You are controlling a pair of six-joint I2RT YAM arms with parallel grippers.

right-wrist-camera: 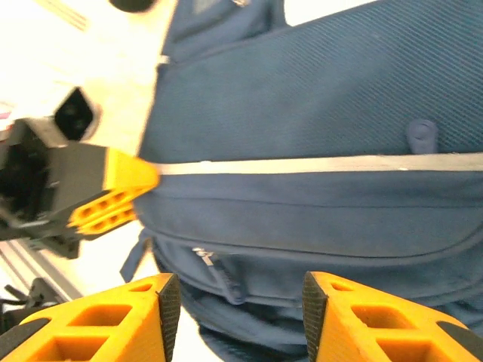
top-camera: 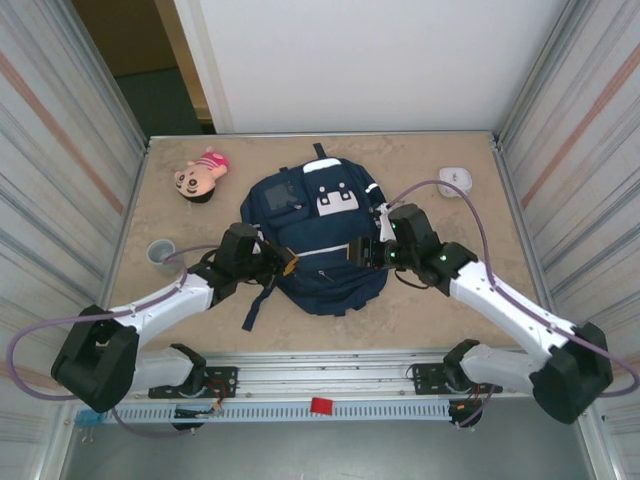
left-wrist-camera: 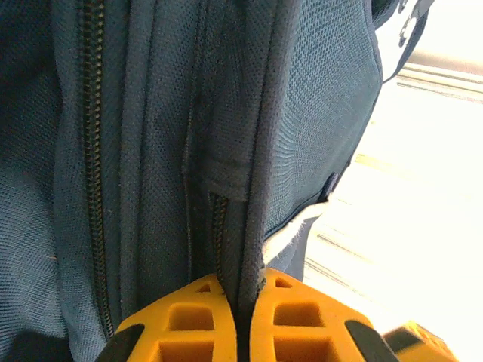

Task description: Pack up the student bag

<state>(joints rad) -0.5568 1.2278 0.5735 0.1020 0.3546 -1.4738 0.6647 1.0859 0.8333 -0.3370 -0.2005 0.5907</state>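
Ok, student bag [top-camera: 318,235] lies flat mid-table [top-camera: 260,155], front pockets up, both arms in on it from the near side. Left gripper [top-camera: 287,262] is at the bag's left edge, and the wrist cam shows its fingers [left-wrist-camera: 189,317] pinched tight together on a ridge of navy fabric right beside a zipper [left-wrist-camera: 92,151]. So it's clamped on the bag, prob. to pin or lift that edge. Right gripper [right-wrist-camera: 238,294] is over the bag's right side, jaws spread wide w/ nothing between them, hanging just above the lower front pocket, where a zip pull [right-wrist-camera: 205,256] sits between the two fingers and the grey trim stripe [right-wrist-camera: 317,164] runs across farther on. Progress? Early, I'd say. Every zip I can see looks closed, and I can't tell if the main compartment is open at all. Stuff that looks meant for packing lies out on the table: plush doll [top-camera: 200,178] far left, grey cup [top-camera: 160,252] left of the bag, small white item [top-camera: 455,180] far right. Nothing visibly packed. What's left, imo: get a zip open, load the items, close up.
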